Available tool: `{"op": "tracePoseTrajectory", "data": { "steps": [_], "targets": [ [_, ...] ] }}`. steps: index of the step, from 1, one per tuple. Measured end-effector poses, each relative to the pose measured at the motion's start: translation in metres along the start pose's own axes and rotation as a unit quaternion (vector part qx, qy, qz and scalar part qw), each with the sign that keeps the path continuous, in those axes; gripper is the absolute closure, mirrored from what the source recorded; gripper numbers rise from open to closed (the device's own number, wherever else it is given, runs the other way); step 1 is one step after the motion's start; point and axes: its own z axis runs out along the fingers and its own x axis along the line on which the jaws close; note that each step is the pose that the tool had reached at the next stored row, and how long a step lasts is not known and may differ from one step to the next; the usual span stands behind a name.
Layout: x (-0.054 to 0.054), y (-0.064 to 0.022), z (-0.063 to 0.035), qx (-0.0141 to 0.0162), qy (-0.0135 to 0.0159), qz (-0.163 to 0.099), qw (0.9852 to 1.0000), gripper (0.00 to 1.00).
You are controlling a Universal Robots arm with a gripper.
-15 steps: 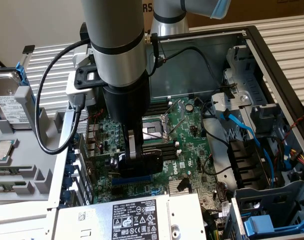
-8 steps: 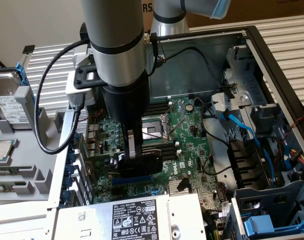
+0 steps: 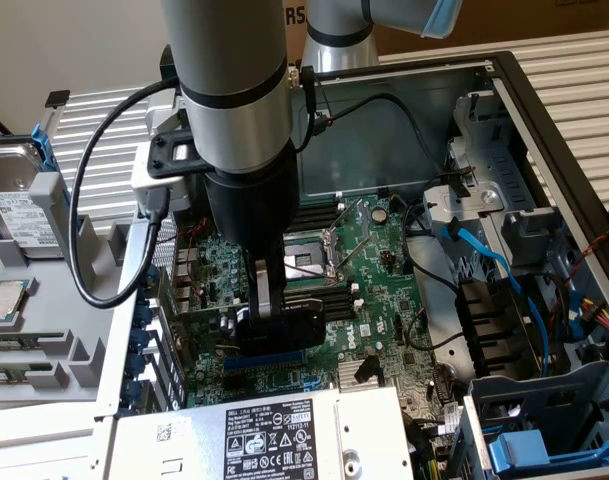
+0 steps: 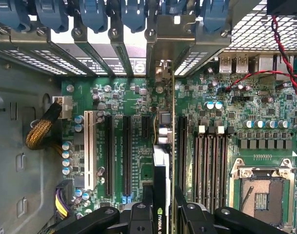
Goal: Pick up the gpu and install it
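At the exterior view's left we see a grey rack (image 3: 44,300) with a hard drive (image 3: 14,200) leaning at its far end. Next comes the open computer case (image 3: 544,120). The big green board (image 3: 369,270) lies flat on the case floor.

The arm (image 3: 234,90) reaches down over the near left part of the board. Its fingers (image 3: 267,318) are closed on the gpu (image 3: 284,330), one on each flat side. The gpu stands on its thin edge, just above the long slots near the board's left edge. We cannot tell if it is touching a slot.

In the wrist view, the gpu (image 4: 161,190) is a thin card seen edge-on between the two black fingers (image 4: 143,214). It runs in line with the black slots (image 4: 126,151), and its far end points at the metal slot covers (image 4: 114,53) on the case wall. The empty chip socket (image 4: 260,190) sits further along the board. A silver box with a label (image 3: 264,440) lies at the near edge of the case.
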Motion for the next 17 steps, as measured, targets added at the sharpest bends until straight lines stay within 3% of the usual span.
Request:
{"op": "tracePoseTrajectory", "data": {
  "steps": [17],
  "targets": [
    [-0.0005,0.0008,0.0038,0.0000,0.0018,0.000,1.0000,0.73]
  ]
}}
